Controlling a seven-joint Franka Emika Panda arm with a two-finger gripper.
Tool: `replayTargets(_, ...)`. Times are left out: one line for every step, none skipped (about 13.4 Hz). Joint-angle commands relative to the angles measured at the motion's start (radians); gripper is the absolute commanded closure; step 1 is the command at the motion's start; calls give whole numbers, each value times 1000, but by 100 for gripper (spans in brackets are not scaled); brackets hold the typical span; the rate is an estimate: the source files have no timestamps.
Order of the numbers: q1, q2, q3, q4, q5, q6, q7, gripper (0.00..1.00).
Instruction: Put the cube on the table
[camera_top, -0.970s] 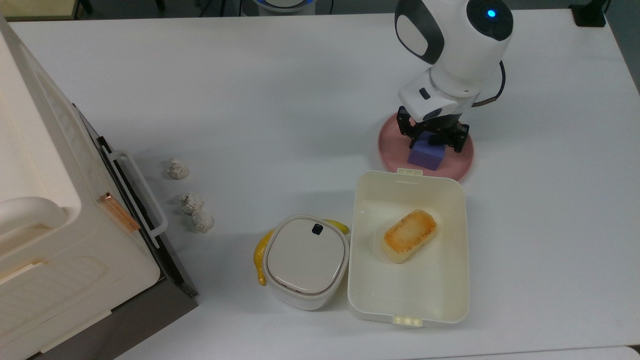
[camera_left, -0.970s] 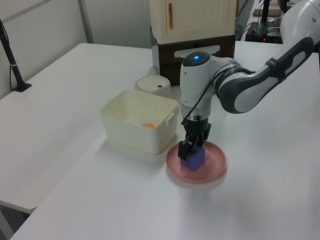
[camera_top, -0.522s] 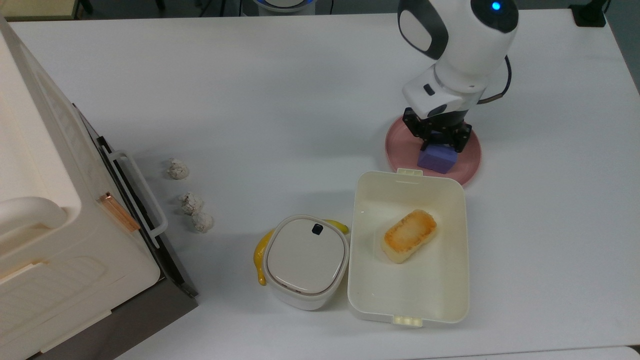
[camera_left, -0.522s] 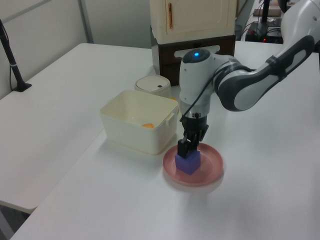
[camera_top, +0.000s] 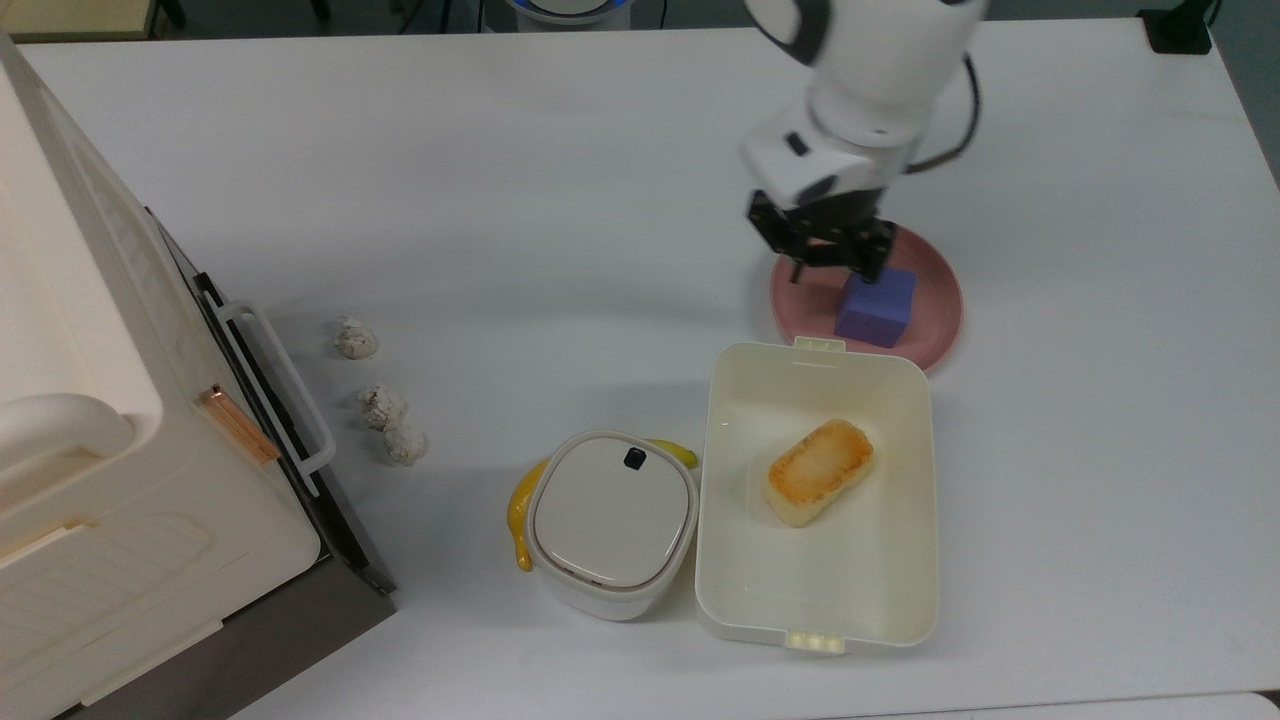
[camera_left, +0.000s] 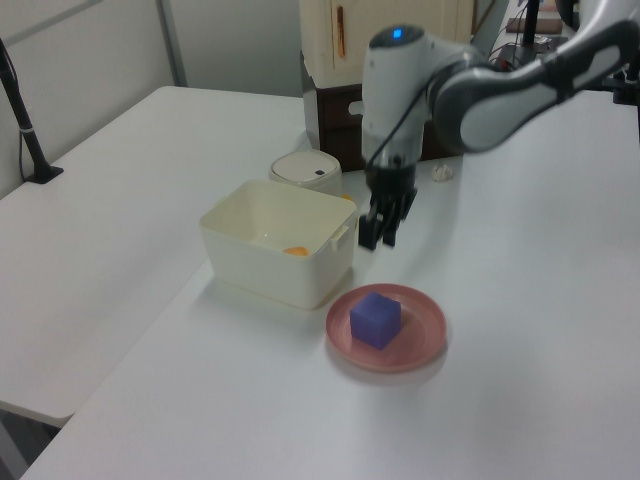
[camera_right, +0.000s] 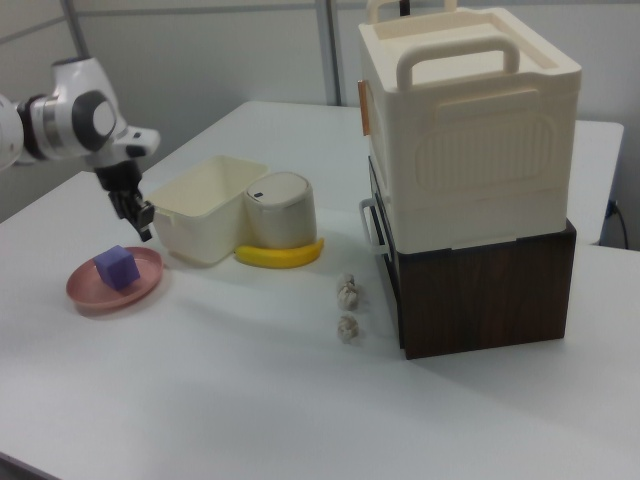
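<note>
Cube, top view: the small matte blue-purple cube (camera_top: 877, 308) is sitting on the round pink plate (camera_top: 935, 310), free of the black two-finger gripper (camera_top: 826, 262), whose fingers are closed together, empty, over the plate's edge on the top view's left.
Surface, top view: the large smooth white table (camera_top: 560, 220) is carrying a cream rectangular tray (camera_top: 735, 560) just beside the plate.
Left view: the cube (camera_left: 376, 319) is resting on the plate (camera_left: 425, 333); the gripper (camera_left: 382, 233) is hanging above it, well clear.
Room, right view: grey partition walls (camera_right: 210, 55) are standing behind the table (camera_right: 250, 400); a cream handled box (camera_right: 470, 140) is sitting on a dark wooden cabinet (camera_right: 490, 290).
</note>
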Motion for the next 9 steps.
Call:
replayTargets(-18, -73, -2, -14, 33, -130, -115, 0)
replayTargets(-18, -73, -2, -12, 33, -131, -117, 0)
replayTargets(-19, -70, -2, -12, 33, -123, -117, 0)
replayTargets(-18, -67, -2, -12, 33, -122, -112, 0)
replayTargets(-12, -67, -2, -12, 38, -120, -108, 0)
replayTargets(1, -70, -2, -9, 44, -121, -96, 0)
replayTargets(14, -68, -2, 9, 47, -121, -80, 0)
replayTargets(30, -63, -2, 11, 40, -117, -65, 0)
replayTargets(47, -54, 0, 6, 33, -93, -54, 0)
